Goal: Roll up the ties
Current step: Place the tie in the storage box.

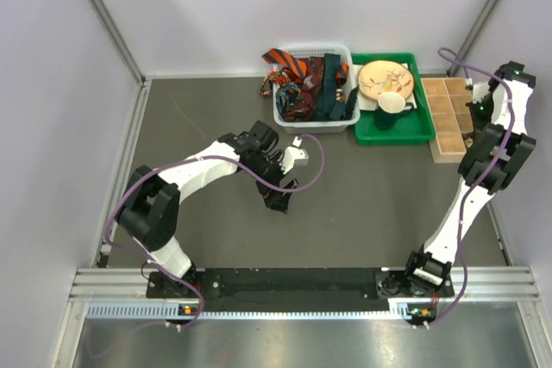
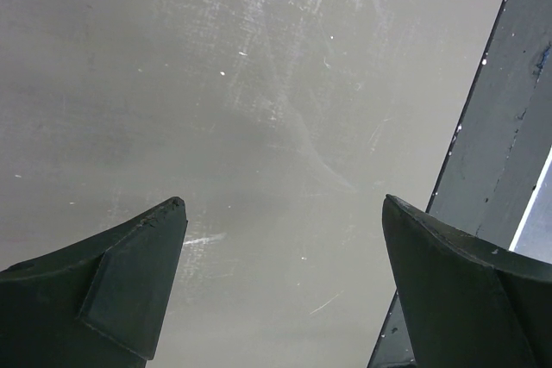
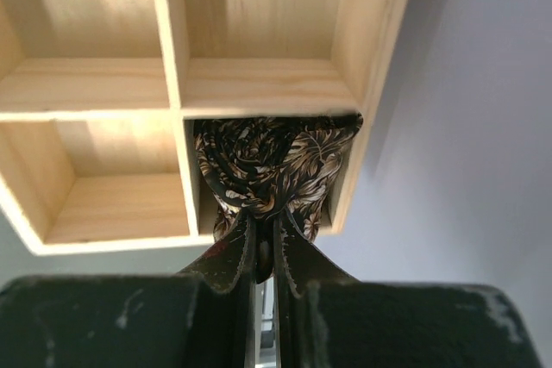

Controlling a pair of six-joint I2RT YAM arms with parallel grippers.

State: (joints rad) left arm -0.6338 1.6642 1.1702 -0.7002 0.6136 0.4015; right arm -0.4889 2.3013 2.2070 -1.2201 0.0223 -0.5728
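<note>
Down at the near edge of the table [image 1: 371, 213] the two arms sat bolted side by side, and the left one reached out over the middle of the dark surface. The left end effector [image 2: 283, 213] hung there with its jaws spread wide, nothing between them, nothing but bare scuffed table showing past its dark fingers [image 2: 129, 282]. Over on the right, a different story: the right arm stood tall along the edge, bent over the wooden compartment box [image 1: 442, 118]. In the wrist view the right end effector [image 3: 263, 226] was pinched almost completely closed, its fingers [image 3: 228, 256] nipping the near edge of the brown-and-black patterned tie [image 3: 272, 161]. That tie sat wound into a bundle, a coil showing on its left side, down inside a corner compartment of the box, touching the divider on one side and the outer wall on the other. The neighbouring compartments in that view showed only pale wood. Further back, just left of the box, lay the green tray [image 1: 414, 134] carrying a wooden plate [image 1: 385, 77] and a dark green mug [image 1: 392, 111]. Left of the tray stood the white mesh basket [image 1: 286, 116], and the rest of the ties [image 1: 304, 84], orange-black striped, dark red and dark teal, lay heaped in it, a couple spilling over its left rim.
</note>
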